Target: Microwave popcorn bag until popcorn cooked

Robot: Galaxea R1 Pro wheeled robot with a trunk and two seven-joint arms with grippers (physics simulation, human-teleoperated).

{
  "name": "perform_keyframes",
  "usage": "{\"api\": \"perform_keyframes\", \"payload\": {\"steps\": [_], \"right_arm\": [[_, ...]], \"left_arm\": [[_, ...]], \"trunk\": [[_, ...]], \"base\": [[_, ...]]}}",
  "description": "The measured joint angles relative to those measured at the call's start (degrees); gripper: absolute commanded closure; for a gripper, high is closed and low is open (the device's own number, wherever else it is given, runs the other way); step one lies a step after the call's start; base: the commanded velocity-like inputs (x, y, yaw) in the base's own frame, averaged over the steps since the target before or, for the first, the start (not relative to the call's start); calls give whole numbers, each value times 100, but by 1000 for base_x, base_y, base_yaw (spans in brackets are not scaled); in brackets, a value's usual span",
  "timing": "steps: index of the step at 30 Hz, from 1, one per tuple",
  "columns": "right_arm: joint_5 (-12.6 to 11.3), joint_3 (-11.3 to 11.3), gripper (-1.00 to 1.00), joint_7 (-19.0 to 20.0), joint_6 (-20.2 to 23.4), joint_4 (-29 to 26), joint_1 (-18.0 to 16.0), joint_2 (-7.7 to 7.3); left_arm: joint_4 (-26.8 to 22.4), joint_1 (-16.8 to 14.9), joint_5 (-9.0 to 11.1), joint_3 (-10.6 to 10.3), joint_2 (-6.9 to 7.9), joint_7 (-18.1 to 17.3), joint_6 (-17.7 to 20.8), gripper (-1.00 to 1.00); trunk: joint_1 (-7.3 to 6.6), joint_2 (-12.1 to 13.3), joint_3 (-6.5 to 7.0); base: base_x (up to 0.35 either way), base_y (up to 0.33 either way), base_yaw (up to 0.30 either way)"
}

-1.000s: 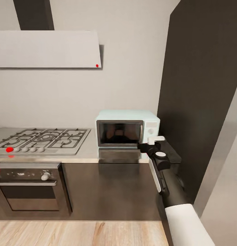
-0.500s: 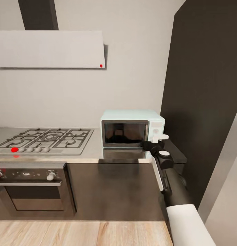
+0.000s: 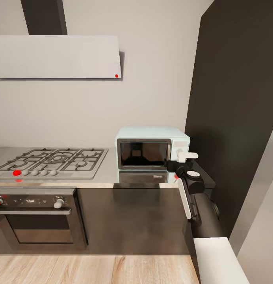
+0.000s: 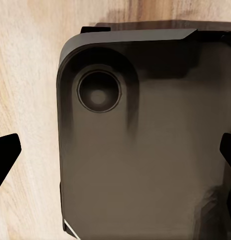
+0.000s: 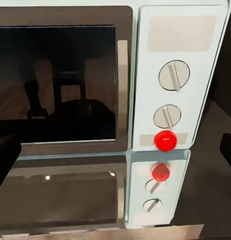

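Pale-blue microwave (image 3: 152, 148) w/ dark glass door, red light (image 5: 165, 140), grey countertop (image 3: 104, 173), white-black right claw (image 3: 188, 157)

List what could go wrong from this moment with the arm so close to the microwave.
1. The right pincer hangs just off the microwave control panel. Pushing on could nudge a knob or the red button, or shove the small oven back.
2. The door is shut and dark; whether the bag is inside cannot be told, so it might run empty.
3. The shiny countertop mirrors the panel, which may mislead aiming.
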Motion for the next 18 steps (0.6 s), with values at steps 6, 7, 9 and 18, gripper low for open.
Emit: {"api": "perform_keyframes", "payload": {"steps": [6,7,9,18], "right_arm": [[-8,0,-100,0,-10,23,0,0],[-10,0,-100,-2,-11,26,0,0],[-12,0,-100,-7,-13,35,0,0],[-7,0,-100,-17,-12,43,0,0]], "left_arm": [[0,0,0,-5,8,0,0,-100],[0,0,0,-3,8,0,0,-100],[0,0,0,-4,9,0,0,-100],[0,0,0,-5,9,0,0,-100]], "trunk": [[-2,0,0],[-2,0,0],[-2,0,0],[-2,0,0]], "base": [[127,0,0],[231,0,0],[239,0,0],[237,0,0]]}}
